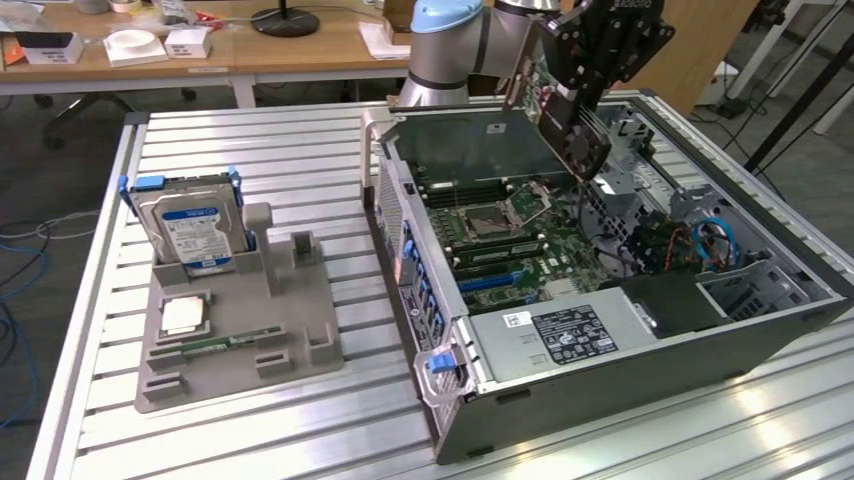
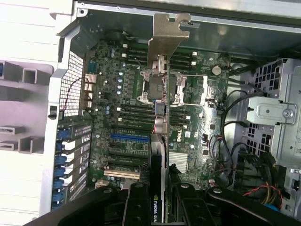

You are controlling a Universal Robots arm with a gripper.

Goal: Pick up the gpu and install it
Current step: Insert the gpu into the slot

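My gripper (image 1: pixel 594 70) is shut on the gpu (image 1: pixel 577 145), a thin dark card that hangs tilted above the open computer case (image 1: pixel 400 250). It is over the far part of the motherboard (image 1: pixel 514 235), clear of the board. In the wrist view the gpu (image 2: pixel 160 141) is seen edge-on, running from between my black fingers (image 2: pixel 136 207) out to its silvery bracket (image 2: pixel 165 37). The gripper (image 2: pixel 161 200) clamps the card's near end. Beneath it lie the processor socket (image 2: pixel 160 87) and the blue and black expansion slots (image 2: pixel 129 139).
A grey parts holder (image 1: pixel 234 340) stands on the slatted metal table (image 1: pixel 267 160) at the exterior view's left, carrying a hard drive (image 1: pixel 194 230), a processor chip (image 1: pixel 183 315) and a memory stick (image 1: pixel 214 347). Inside the case are a power supply (image 1: pixel 567 335), drive cages (image 2: pixel 277 117) and loose cables (image 1: pixel 694 245).
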